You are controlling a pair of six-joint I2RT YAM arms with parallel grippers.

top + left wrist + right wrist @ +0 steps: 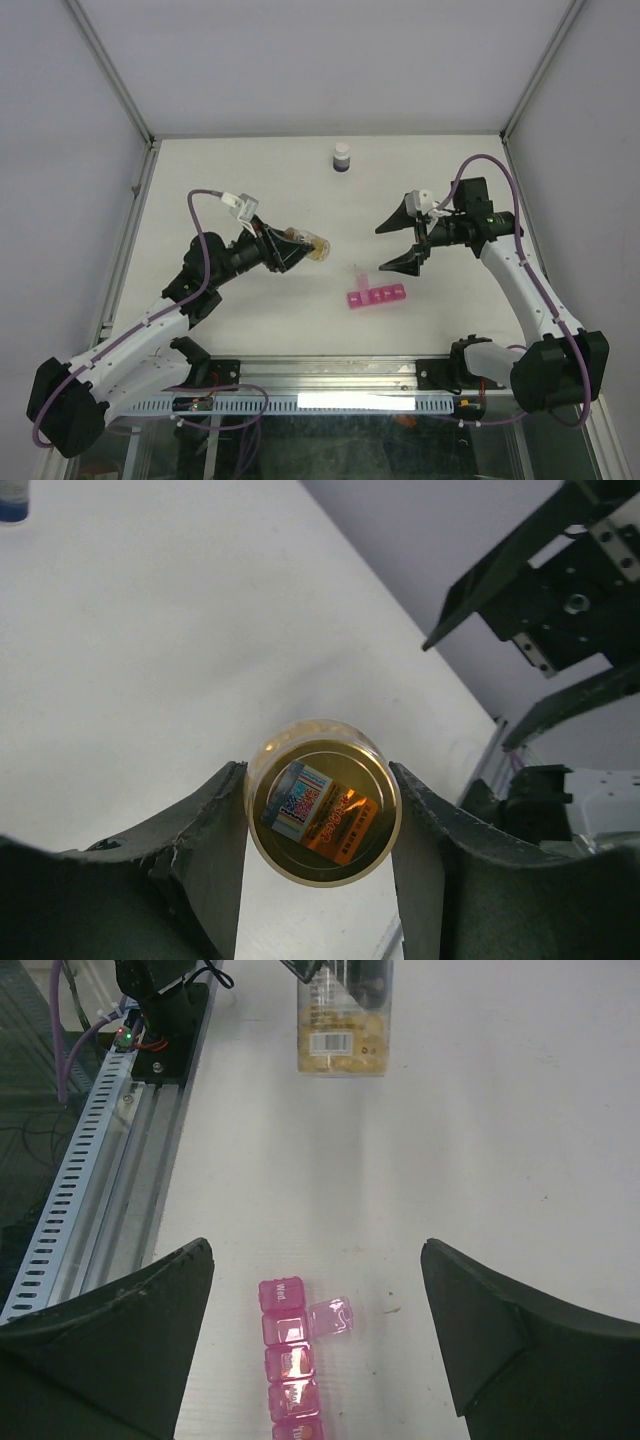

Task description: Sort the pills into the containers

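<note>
Pills (366, 1032) in bottle (322, 815) between left gripper (320, 780) jaws

Pink and amber on white
Translucent pink pill organiser (376, 296); yellow-orange pills (368, 1032) in clear bottle (300, 742), its label (325, 815) orange and blue-speckled; white-capped dark bottle (342, 157).

The white table (250, 180) carries a pink translucent pill organiser (377, 296) towards its near middle, lying flat with its compartments in a row and one lid (358, 275) flipped open. Well apart from it, near the far edge, a dark white-capped bottle (342, 158) stands upright.
</note>
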